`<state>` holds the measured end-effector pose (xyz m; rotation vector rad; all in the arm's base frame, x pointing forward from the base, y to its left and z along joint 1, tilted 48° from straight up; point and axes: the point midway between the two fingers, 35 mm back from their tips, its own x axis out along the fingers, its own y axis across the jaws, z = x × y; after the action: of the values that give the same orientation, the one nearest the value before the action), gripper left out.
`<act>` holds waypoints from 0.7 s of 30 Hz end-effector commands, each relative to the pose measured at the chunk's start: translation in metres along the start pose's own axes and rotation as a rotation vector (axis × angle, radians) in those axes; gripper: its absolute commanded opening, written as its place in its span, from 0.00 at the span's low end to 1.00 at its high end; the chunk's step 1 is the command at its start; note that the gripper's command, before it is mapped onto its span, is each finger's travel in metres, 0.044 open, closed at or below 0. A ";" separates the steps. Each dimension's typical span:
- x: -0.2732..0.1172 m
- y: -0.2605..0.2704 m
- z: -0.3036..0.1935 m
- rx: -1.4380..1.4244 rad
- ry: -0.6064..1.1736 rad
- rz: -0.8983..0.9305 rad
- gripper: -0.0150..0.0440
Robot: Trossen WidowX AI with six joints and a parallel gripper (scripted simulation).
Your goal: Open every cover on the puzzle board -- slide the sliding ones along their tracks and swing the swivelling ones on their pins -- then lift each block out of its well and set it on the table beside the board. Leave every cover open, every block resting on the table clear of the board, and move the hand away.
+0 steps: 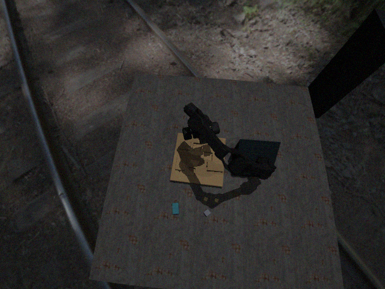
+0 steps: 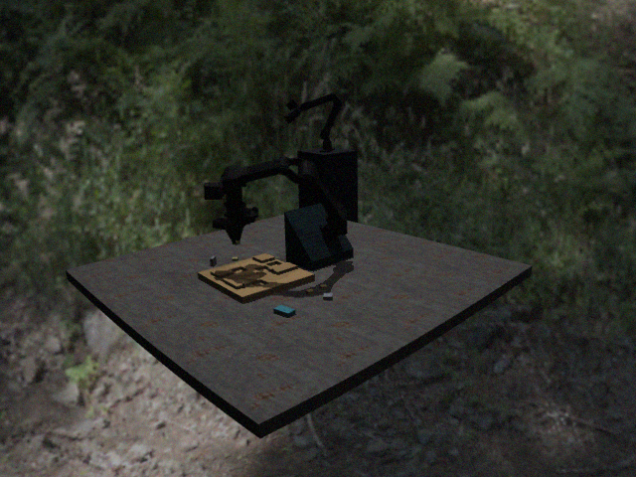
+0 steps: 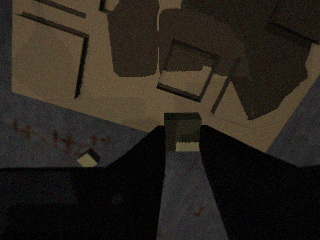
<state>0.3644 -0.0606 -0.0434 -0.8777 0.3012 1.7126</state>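
Block [image 2: 237, 241] [image 3: 183, 127] sits clamped in my gripper [image 1: 194, 136] [image 2: 236, 242] [image 3: 181, 132], raised; I should clear the board [image 1: 198, 181] [image 2: 279, 288] [image 3: 140, 107], avoid the loose yellow block [image 2: 235, 258] [image 3: 88, 159], then lower gently toward the counter's [image 1: 248, 233] [image 2: 359, 333] [image 3: 40, 125] upper edge in top view.

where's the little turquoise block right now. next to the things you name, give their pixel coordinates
The turquoise block [image 1: 175, 208] [image 2: 283, 310] lies on the table beside the puzzle board [image 1: 196, 182] [image 2: 243, 299], left of the whitish block [image 1: 207, 212] [image 2: 327, 296] in the top view.

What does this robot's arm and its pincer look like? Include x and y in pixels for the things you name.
The arm [image 1: 214, 142] [image 2: 261, 169] looks black all over, built from slim jointed links with blocky housings. The gripper [image 2: 236, 240] [image 3: 181, 132] has two dark fingers, broad at the back and tapering towards the tips. It is too dark to make out cables or markings.
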 end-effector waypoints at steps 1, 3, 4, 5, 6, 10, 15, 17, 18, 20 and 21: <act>0.001 0.017 -0.013 0.006 -0.001 0.007 0.39; 0.001 0.023 -0.018 0.007 0.001 0.008 0.39; 0.000 0.026 -0.020 0.007 0.002 0.008 0.39; 0.000 0.030 -0.022 0.007 0.003 0.008 0.39; 0.000 0.033 -0.025 0.007 0.004 0.009 0.39; -0.001 0.046 -0.033 0.008 0.007 0.010 0.39; -0.002 0.064 -0.043 0.009 0.009 0.011 0.39; -0.002 0.071 -0.047 0.010 0.009 0.011 0.39; -0.002 0.074 -0.049 0.010 0.010 0.012 0.39; -0.002 0.081 -0.052 0.010 0.010 0.012 0.39; -0.002 0.085 -0.054 0.010 0.010 0.012 0.39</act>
<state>0.3203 -0.1167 -0.0874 -0.8882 0.3217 1.7079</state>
